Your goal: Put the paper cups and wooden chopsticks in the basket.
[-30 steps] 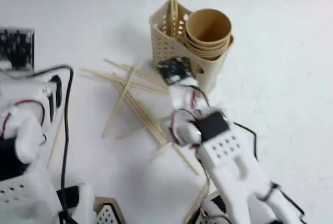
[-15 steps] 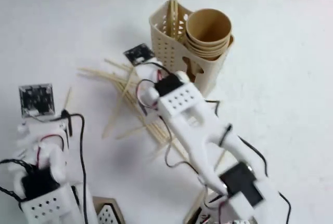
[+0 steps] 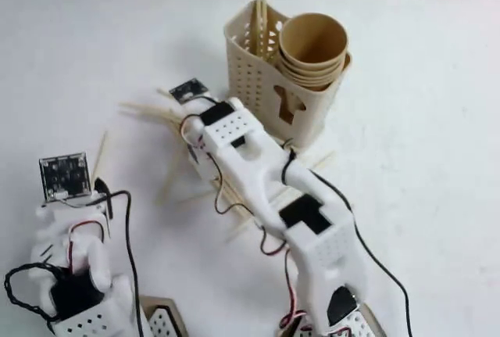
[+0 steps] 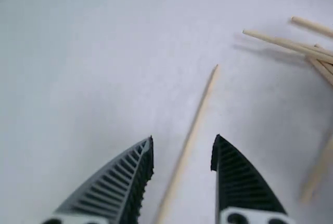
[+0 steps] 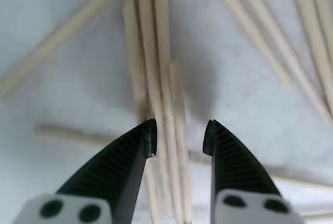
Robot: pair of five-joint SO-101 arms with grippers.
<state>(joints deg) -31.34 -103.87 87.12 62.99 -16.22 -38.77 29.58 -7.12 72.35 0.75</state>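
Wooden chopsticks point(image 5: 162, 52) lie scattered on the surface point(image 3: 422, 118) beside the basket point(image 3: 254, 71) of paper cups point(image 3: 312, 40); left hand point(image 4: 182, 140) and right hand point(image 5: 179, 128) both gape open over them.

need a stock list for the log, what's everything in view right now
basket: 1, cream, perforated, far middle of the table
paper cups: nested stack, exact count unclear, tan, inside the basket
upright chopsticks: about 2, pale wood, standing in the basket beside the cups
loose chopsticks: many, pale wood, scattered on the table in front of the basket
single chopstick: 1, pale wood, apart from the pile, near the left arm
table: 1, white
left gripper: 1, black fingers, open, either side of the single chopstick
right gripper: 1, black fingers, open, over a bundle of loose chopsticks
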